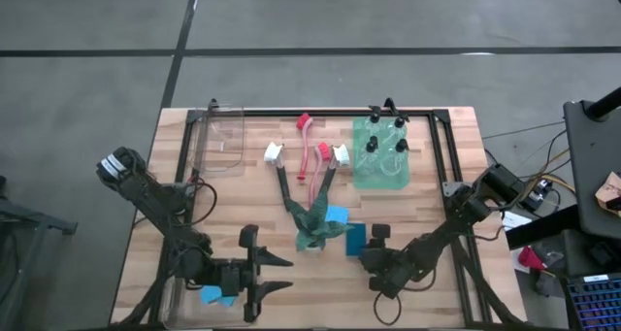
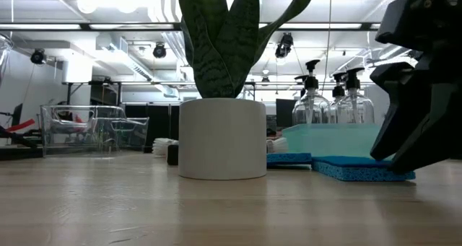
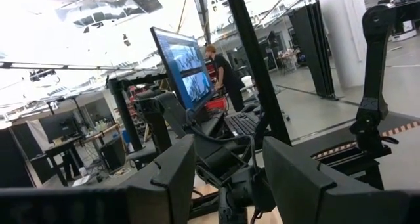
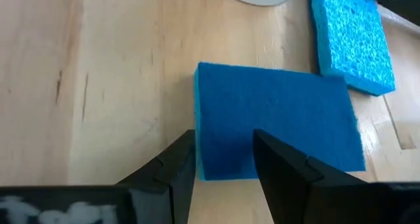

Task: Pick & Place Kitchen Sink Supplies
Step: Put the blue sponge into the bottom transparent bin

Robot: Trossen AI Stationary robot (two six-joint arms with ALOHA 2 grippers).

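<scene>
Sponge, dark blue (image 4: 279,122) — flat, rectangular, lying on the bare wood of the table (image 1: 437,190) in the lower centre of the high view, just right of the potted plant (image 1: 315,229). A second, lighter sponge (image 4: 351,37) lies close beside it. Judged light, soft and compressible with a rough, non-slip face; not fragile. Best taken across its short width near the middle, fingers pressed down over both long edges, since a corner pinch would likely let it flop or fold.

Right gripper (image 4: 223,165) — poised over the near edge of the dark sponge, jaws apart and straddling that edge; no grip is visible.

Left gripper (image 1: 262,273) — lower left of the high view, jaws apart and empty, near a light blue item (image 1: 215,294) at the table edge.
</scene>
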